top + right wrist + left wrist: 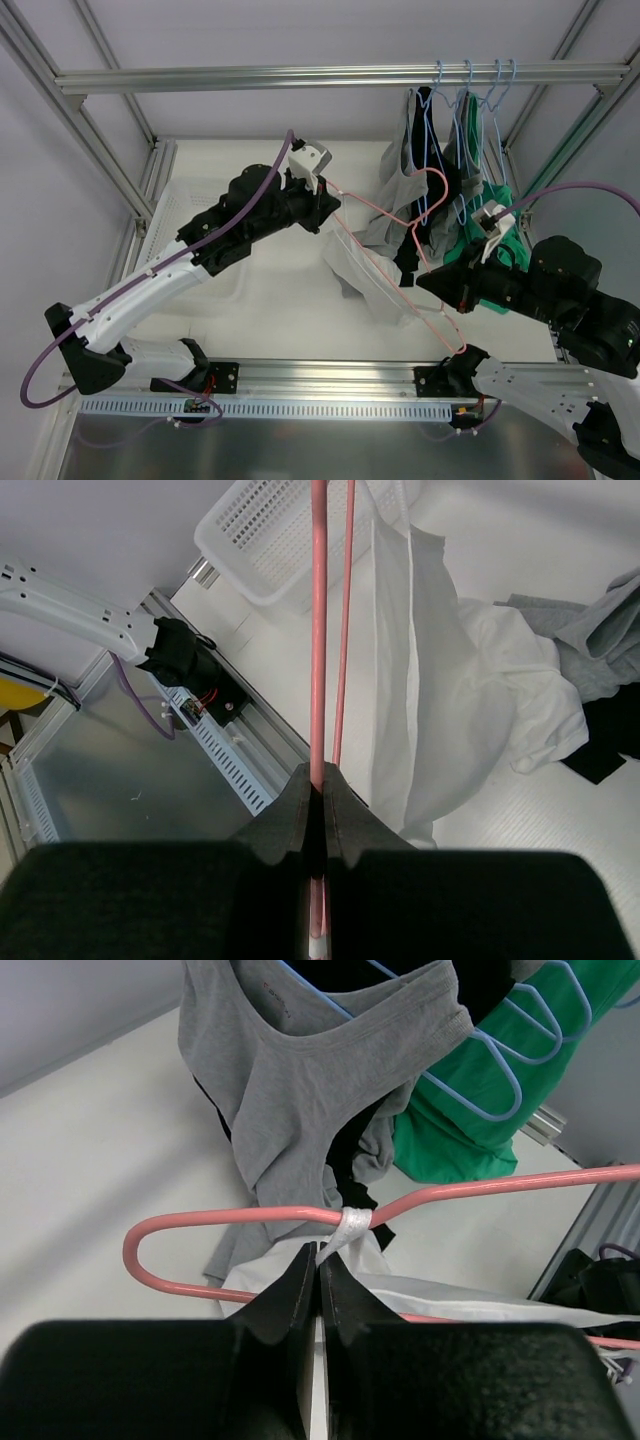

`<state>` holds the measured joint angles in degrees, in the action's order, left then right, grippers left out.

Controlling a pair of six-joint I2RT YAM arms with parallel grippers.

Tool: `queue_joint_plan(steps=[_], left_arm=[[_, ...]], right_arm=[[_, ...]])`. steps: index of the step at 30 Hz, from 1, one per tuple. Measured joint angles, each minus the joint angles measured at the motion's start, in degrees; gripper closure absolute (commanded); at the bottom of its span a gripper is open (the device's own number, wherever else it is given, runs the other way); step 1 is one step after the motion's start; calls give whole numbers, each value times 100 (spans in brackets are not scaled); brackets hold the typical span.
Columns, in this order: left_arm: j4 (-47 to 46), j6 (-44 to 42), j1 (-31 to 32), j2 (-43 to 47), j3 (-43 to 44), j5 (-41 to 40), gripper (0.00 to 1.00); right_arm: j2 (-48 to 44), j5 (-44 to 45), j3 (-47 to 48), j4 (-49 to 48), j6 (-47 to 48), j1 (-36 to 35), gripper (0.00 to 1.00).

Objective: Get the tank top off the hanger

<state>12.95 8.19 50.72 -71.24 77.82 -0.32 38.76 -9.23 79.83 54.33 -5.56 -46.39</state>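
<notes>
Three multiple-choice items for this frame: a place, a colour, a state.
1. Where is the left gripper pinching? A the strap of the white tank top at the hanger B the rail C the basket
2. The hanger in the right gripper is: A blue B pink C green
3. The white tank top is: A off the hanger B looped on the hanger C in the basket
Answers: A, it closes on the strap; B, pink wire runs between its jaws; B, strap wraps the wire.
</notes>
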Motion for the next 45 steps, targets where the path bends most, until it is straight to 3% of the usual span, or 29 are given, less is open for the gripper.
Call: queue_joint_plan(steps=[6, 12, 17, 21, 25, 32, 40, 45], left_arm=[[-2, -7, 0, 197, -2, -306, 100], [-7, 219, 24, 809, -24, -1539, 100], [-11, 380, 26, 1163, -39, -2428, 100], [46, 522, 24, 1036, -48, -2549, 100], [109, 732, 26, 892, -221, -2127, 100], [39, 1405, 42, 1147, -994, -640, 100], [-2153, 2186, 505, 2485, -4046, 1172, 100], [-2557, 2304, 699, 2321, -4745, 1150, 100]], right_arm=[[2, 168, -22, 9, 249, 0, 100], [-221, 85, -651, 175, 693, 0, 100], [-844, -317, -935, 332, 922, 0, 100], [-1707, -629, -992, -7, 1062, 0, 100], [-2271, -691, -1010, -345, 1126, 0, 100], [-2002, -540, -1399, -1147, 1137, 0, 100], [-1060, 7, -2955, -4548, 592, 0, 100], [92, 214, -2994, -6258, 343, -20, 100]])
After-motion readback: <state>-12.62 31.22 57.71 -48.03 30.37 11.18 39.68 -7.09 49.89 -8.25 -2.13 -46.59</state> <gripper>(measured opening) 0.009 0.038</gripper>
